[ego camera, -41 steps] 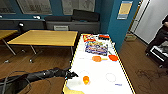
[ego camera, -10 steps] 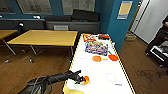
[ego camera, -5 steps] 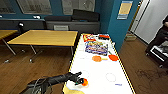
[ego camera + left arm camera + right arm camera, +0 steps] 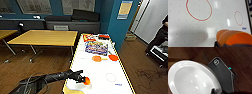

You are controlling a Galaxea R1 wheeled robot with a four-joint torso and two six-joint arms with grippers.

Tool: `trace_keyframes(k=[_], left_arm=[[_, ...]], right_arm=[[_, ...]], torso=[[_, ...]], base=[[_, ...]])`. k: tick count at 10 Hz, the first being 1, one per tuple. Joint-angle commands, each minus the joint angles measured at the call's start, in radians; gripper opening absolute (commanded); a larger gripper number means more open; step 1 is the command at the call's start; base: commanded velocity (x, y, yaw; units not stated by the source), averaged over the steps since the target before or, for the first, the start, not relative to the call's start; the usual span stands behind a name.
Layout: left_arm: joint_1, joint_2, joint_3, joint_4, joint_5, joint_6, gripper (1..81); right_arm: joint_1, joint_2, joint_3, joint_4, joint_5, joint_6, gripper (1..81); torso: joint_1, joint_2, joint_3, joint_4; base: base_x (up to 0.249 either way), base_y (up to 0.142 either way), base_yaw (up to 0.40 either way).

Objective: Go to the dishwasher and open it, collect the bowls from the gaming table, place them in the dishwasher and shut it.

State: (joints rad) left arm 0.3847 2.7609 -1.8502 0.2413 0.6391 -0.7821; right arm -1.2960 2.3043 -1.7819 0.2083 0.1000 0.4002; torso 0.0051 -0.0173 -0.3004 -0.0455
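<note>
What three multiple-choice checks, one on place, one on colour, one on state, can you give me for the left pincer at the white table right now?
1. Where is the left pincer?
A. over the near end of the gaming table
B. over the yellow-topped table
C. down at the floor

2. What colour is the bowl at the left pincer?
A. white
B. orange
C. blue

3. How does that bowl sit?
A. flat on the table top
B. upside down on the floor
C. gripped and tipped up above the table top

Answers: 1 A, the head view shows the arm ending over the white top's near end. 2 B, it is orange in the head and left wrist views. 3 C, the left wrist view shows it on edge with the white top behind.
</note>
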Motion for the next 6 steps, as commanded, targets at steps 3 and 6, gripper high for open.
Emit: trace_keyframes(k=[3, 6], left_arm=[[-0.166, -0.331, 0.402, 0.044, 0.001, -0.002, 1.0], [-0.059, -0.542, 0.517, 0.095, -0.062, 0.006, 1.0]], right_arm=[[0.027, -0.056, 0.033, -0.058, -0.065, -0.004, 1.0], [0.016, -0.056, 0.035, -0.070, -0.065, -0.004, 1.0]], torso=[[0.000, 0.000, 0.000, 0.000], [0.000, 0.000, 0.077, 0.000]], base=[[0.000, 0.000, 0.000], [0.000, 0.000, 0.000]])
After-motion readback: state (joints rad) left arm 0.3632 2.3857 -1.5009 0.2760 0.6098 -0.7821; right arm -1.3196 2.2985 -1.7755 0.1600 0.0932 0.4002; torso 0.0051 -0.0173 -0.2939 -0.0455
